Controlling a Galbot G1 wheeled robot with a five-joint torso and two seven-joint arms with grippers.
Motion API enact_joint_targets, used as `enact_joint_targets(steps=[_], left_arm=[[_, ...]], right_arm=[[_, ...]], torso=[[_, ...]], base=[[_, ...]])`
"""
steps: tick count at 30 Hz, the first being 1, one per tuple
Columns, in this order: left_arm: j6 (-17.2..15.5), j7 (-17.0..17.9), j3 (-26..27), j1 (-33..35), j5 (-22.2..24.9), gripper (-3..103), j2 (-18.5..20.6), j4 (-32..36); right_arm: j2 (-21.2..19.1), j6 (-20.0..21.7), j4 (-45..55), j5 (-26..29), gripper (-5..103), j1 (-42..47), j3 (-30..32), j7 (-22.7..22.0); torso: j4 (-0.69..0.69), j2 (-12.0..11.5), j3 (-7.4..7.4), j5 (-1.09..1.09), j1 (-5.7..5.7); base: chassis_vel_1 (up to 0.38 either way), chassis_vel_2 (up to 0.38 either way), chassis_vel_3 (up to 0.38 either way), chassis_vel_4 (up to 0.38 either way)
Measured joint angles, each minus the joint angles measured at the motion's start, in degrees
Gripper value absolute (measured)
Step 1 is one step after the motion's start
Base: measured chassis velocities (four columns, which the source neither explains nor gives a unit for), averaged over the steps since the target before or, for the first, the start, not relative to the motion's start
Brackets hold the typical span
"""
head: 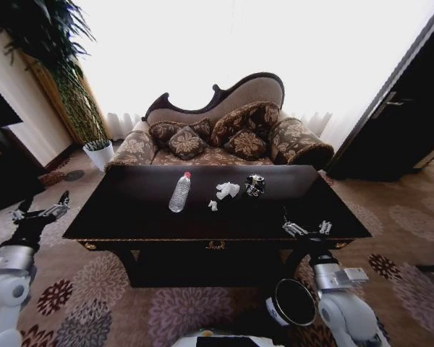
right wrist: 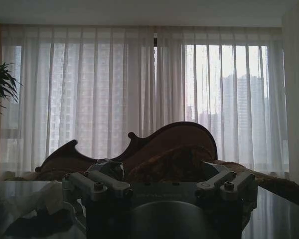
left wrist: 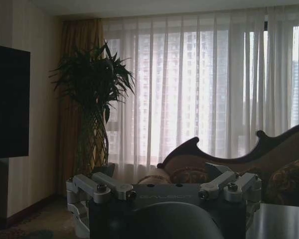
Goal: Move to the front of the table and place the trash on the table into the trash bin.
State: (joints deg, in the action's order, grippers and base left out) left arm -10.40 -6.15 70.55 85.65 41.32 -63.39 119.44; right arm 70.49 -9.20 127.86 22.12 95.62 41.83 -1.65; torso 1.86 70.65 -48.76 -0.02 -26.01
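Observation:
The glossy black table [head: 130, 217] with gold trim stands right in front of me. Near its middle lie a crumpled white paper wad [head: 228, 190], a tiny white bit [head: 213, 205] and a dark shiny wrapper [head: 254, 185]. The round black trash bin [head: 293, 302] stands on the carpet at the table's front right. My right gripper [head: 307, 229] hovers open over the table's front right edge, short of the trash. My left gripper [head: 40, 211] hangs open beyond the table's left end. In the right wrist view, the open gripper [right wrist: 159, 186] faces the paper wad [right wrist: 50, 196] and wrapper [right wrist: 112, 169].
A clear plastic bottle [head: 179, 192] with a red cap lies on the table left of the trash. A patterned sofa [head: 224, 137] with cushions stands behind the table. A white plant pot [head: 99, 154] stands at the back left. Patterned carpet surrounds the table.

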Motion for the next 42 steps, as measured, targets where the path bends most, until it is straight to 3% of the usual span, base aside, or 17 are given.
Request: enact_joint_targets(steps=[5,10,11,15,23,26,28,32,36,42], left_arm=[[-1.33,1.67,-0.71,-1.48,3.67,100,3.50,0.41],[-6.15,5.91,-5.74,-7.62,12.97,100,12.72,0.78],[-6.15,5.91,-5.74,-7.62,12.97,100,12.72,0.78],[-11.09,12.61,-13.28,-15.51,23.65,100,19.98,0.15],[-17.58,18.78,-21.19,-21.69,33.47,100,25.22,-0.11],[-21.78,23.87,-26.03,-26.10,38.83,100,27.49,0.27],[-22.55,25.02,-26.87,-26.89,39.90,100,27.98,0.38],[-26.72,32.45,-34.27,-33.93,49.55,100,32.30,1.19],[-29.04,35.29,-38.34,-38.80,54.95,100,34.97,1.34],[-31.76,36.50,-40.63,-41.59,58.56,100,38.44,0.38]], right_arm=[[0.24,-0.68,0.53,0.09,100,0.28,-0.34,0.35],[0.82,-1.72,1.02,-0.81,100,0.38,-1.65,1.59],[0.82,-1.72,1.02,-0.81,100,0.38,-1.65,1.59],[1.29,-1.98,1.27,-1.51,100,0.53,-2.62,2.01],[1.42,-2.17,1.31,-2.41,100,0.95,-3.70,2.36],[1.54,-2.18,1.43,-2.59,100,1.24,-3.54,2.46],[1.58,-2.18,1.47,-2.70,100,1.28,-3.55,2.48],[2.00,-2.18,1.50,-3.32,100,1.45,-3.93,2.57],[2.16,-2.18,1.51,-3.70,100,1.39,-4.55,2.62],[1.44,-2.13,0.86,-4.24,100,0.22,-6.86,2.67]], torso=[[-0.01,0.04,0.03,0.00,0.08],[-0.01,0.01,0.00,0.01,0.00],[-0.01,0.01,0.00,0.01,0.00],[0.04,0.00,-0.01,0.02,-0.01],[-0.01,0.01,0.00,0.00,0.01],[-0.01,0.00,0.00,0.01,0.01],[-0.01,0.00,0.00,-0.01,0.00],[0.01,0.00,0.00,0.01,0.01],[0.01,0.01,0.00,0.01,0.01],[-0.03,0.00,0.00,0.01,0.01]], base=[[0.000,0.000,0.000,0.000],[0.000,0.000,0.000,0.000],[0.000,0.000,0.000,0.000],[0.000,0.000,0.000,0.000],[0.000,0.000,0.000,0.000],[0.000,0.000,0.000,0.000],[0.000,0.000,0.000,0.000],[0.000,0.000,0.000,0.000],[0.000,0.000,0.000,0.000],[0.000,0.000,0.000,0.000]])
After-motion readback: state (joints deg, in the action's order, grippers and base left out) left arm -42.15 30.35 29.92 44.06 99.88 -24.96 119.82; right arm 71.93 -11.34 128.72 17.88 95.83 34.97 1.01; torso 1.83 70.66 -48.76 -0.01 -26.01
